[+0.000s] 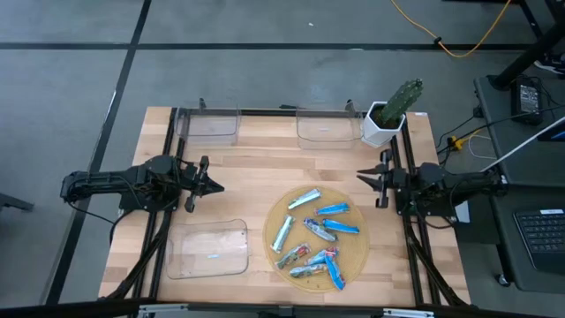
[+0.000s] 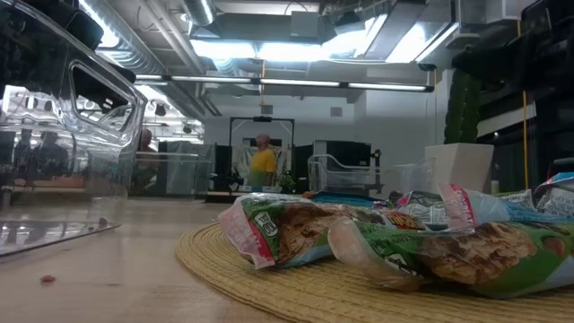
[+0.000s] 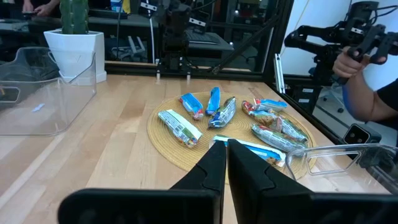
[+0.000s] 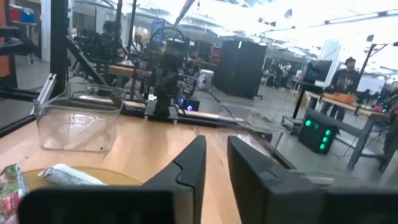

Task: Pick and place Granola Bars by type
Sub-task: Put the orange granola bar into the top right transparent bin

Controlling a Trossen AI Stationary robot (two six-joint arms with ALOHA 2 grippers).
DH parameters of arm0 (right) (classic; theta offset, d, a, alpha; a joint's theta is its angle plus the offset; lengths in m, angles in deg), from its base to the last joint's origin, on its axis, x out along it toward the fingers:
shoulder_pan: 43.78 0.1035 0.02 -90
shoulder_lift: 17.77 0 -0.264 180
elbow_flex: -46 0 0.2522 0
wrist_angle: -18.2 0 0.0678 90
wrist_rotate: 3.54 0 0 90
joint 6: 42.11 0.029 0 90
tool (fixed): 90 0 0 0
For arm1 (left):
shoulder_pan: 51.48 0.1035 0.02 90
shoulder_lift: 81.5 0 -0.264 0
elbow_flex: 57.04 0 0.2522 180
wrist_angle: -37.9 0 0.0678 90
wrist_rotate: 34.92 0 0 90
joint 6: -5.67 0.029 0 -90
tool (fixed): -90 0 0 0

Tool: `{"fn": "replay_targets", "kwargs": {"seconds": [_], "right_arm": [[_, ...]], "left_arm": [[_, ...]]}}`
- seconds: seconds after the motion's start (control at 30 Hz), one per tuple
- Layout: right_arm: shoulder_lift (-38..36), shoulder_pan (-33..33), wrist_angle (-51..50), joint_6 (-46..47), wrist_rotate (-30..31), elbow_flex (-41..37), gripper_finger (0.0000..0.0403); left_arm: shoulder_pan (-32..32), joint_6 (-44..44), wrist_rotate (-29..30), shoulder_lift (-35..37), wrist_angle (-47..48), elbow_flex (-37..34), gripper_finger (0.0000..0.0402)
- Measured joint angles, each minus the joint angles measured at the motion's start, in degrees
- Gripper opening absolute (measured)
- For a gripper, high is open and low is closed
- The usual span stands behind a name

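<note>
The Granola Bars [image 1: 315, 237] are seen piled on a round woven mat [image 1: 357, 250] toward the near right part of the wooden table [image 1: 256, 181]; blue, silver and green-and-red wrappers lie mixed together, some overlapping, and none is held. Just left of the mat a clear plastic tray [image 1: 209, 249] lies on the table, and two more clear trays [image 1: 212, 124] are set along the far edge, with a white pot holding a cactus [image 1: 391, 112] at the far right corner. The left gripper [image 1: 217, 186] is held at the table's left side, well apart from the bars, its fingers pressed together with nothing between them. The right gripper [image 1: 360, 176] is placed at the right side, just beyond the mat's far edge, its fingers standing slightly apart and empty. In the left wrist view a person's hand [image 3: 352, 58] is seen past the table, on a dark device.
</note>
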Motion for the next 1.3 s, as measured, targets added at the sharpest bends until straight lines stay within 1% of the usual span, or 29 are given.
{"fn": "replay_targets", "kwargs": {"seconds": [0.17, 0.37, 0.6, 0.7, 0.77, 0.9, 0.97, 1.13, 1.3], "right_arm": [[2.9, 0.0, -0.6, 2.9, 1.5, 0.7, 0.0104], [9.8, 0.0, -10.2, 12.0, 4.0, 8.3, 0.0131], [20.8, 0.0, -21.0, 20.6, 4.9, 18.2, 0.0135], [26.5, 0.0, -26.0, 22.4, 4.3, 22.2, 0.0135], [30.0, 0.0, -28.0, 21.6, 2.8, 24.4, 0.0135], [35.7, 0.0, -26.4, 10.5, -1.5, 26.4, 0.0135], [37.8, 0.0, -24.2, 7.6, -3.3, 26.6, 0.0135], [43.0, 0.0, -21.7, 7.0, -7.6, 26.6, 0.0135], [48.5, 0.0, -19.9, 5.2, -7.7, 26.6, 0.0136]], "left_arm": [[0.0, 0.0, 0.0, 0.0, 0.0, 0.0, 0.0008], [0.0, 0.0, 0.0, 0.0, 0.0, 0.0, 0.0013], [0.0, 0.0, 0.0, 0.0, 0.0, 0.0, 0.0008], [0.0, 0.0, 0.0, 0.0, 0.0, 0.0, 0.0009], [0.0, 0.0, 0.0, 0.0, 0.0, 0.0, 0.0010], [0.0, 0.0, 0.0, 0.0, 0.0, 0.0, 0.0013], [0.0, 0.0, 0.0, 0.0, 0.0, 0.0, 0.0012], [0.0, 0.0, 0.0, 0.0, 0.0, 0.0, 0.0009], [0.0, 0.0, 0.0, 0.0, 0.0, 0.0, 0.0008]]}}
